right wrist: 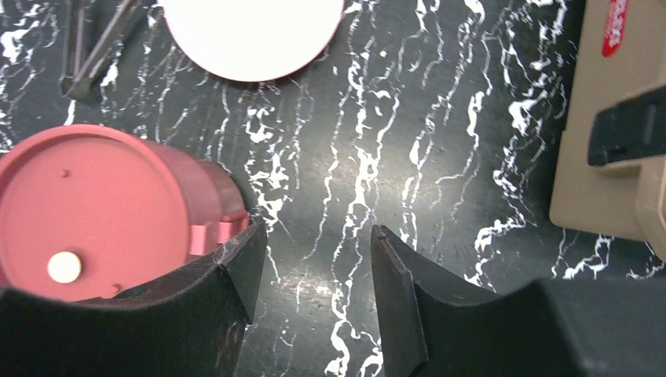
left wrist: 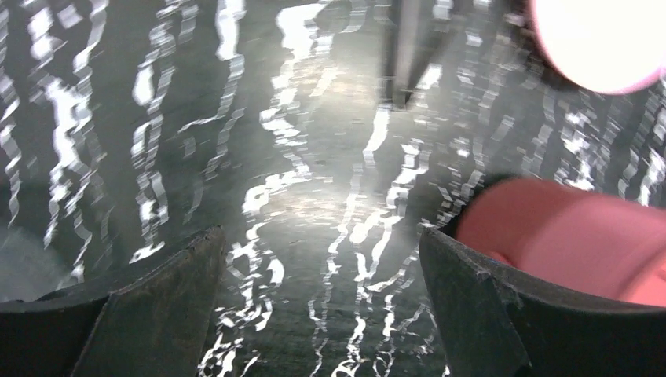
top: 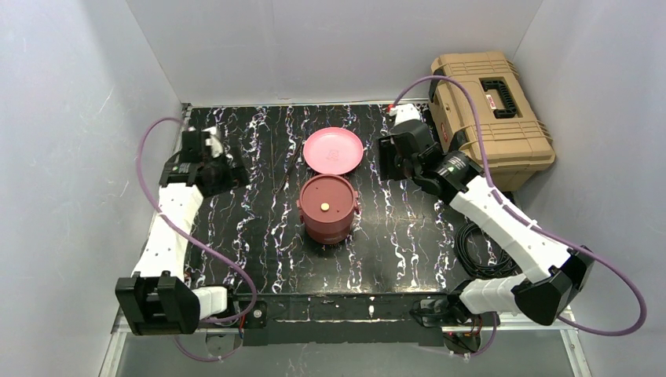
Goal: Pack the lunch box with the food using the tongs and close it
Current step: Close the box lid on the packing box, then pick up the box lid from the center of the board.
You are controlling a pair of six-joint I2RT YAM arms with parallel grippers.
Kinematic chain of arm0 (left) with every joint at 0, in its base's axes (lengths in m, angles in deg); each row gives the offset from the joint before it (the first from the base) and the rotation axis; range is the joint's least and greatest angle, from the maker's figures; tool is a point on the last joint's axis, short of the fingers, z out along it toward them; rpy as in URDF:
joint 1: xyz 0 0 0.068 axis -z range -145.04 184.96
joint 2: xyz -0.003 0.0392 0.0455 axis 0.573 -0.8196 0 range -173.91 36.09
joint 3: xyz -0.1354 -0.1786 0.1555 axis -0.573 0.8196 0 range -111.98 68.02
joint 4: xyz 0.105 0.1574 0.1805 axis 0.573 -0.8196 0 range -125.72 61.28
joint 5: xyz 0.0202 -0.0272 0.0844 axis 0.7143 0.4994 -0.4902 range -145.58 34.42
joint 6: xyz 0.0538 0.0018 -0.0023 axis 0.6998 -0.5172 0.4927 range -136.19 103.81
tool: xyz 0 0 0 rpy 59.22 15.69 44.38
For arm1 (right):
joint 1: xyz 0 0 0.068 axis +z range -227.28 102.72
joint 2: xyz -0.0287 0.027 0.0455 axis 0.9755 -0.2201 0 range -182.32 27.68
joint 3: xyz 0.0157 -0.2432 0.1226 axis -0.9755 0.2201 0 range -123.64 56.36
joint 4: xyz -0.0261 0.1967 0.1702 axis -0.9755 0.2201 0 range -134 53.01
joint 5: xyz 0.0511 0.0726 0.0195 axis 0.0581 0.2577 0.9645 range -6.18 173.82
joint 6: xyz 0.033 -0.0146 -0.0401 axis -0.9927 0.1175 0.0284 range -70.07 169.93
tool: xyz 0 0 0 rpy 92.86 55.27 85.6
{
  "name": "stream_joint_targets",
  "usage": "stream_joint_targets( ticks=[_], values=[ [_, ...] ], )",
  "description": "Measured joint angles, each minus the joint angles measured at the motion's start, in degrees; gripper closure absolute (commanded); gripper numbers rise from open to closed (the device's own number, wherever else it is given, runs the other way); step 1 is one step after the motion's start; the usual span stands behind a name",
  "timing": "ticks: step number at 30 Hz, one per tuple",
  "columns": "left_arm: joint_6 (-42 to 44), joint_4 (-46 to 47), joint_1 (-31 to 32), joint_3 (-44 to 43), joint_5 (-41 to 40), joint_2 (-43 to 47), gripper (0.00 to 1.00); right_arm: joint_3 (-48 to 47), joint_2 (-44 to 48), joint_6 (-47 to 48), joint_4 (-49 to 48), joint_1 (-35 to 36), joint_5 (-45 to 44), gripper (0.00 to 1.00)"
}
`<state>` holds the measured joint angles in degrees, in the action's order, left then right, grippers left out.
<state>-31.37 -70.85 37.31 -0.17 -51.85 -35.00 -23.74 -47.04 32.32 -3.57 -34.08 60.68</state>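
Nearest the arm bases, I note the lunch box [top: 326, 228] upright at mid counter [top: 393, 236], with a flat lid [top: 334, 195] bearing a pale centre dot seated on top. The left gripper [top: 232, 169] hangs above the counter well left of the box, released, jaws wide apart; in its wrist view only bare counter shows between them. The right gripper [top: 386, 157] hangs right of the box and just beside the plate [top: 333, 150], also released, with bare counter between its jaws and the box just off its left finger [right wrist: 236, 267] in the wrist view. The tongs [top: 292, 166] lie flat on the counter along the plate's left edge, apart from both grippers. The plate lies just beyond the box. Farthest off, a tan toolbox [top: 491, 118] sits beyond the counter's far right corner.
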Motion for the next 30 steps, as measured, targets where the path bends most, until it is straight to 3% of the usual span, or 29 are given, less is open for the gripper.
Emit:
stream_joint_targets(
  ticks=[5, 9, 13, 19, 30],
  values=[
    [-1.2, 2.1, -14.4, 8.7, -2.0, 3.9, 0.02, 3.9, 3.7, 1.2, -0.5, -4.7, 2.1, 0.37],
    [-3.3, 2.6, -20.2, 12.7, -6.3, 5.5, 0.02, 6.3, 7.1, 1.6, -0.9, -7.4, 4.0, 0.37],
    [-5.1, 3.2, -22.4, 15.7, -11.9, 8.6, 0.03, 7.9, 8.6, 1.7, -1.9, -8.9, 5.7, 0.37],
    [-6.9, 3.9, -23.7, 20.4, -18.3, 12.8, 0.12, 9.6, 8.8, 1.9, -2.2, -9.5, 8.0, 0.37],
    [-4.3, 5.3, -24.0, 20.5, -27.9, 3.6, 0.41, 10.3, 9.1, 2.0, -3.5, -10.2, 10.8, 0.37]
  ],
)
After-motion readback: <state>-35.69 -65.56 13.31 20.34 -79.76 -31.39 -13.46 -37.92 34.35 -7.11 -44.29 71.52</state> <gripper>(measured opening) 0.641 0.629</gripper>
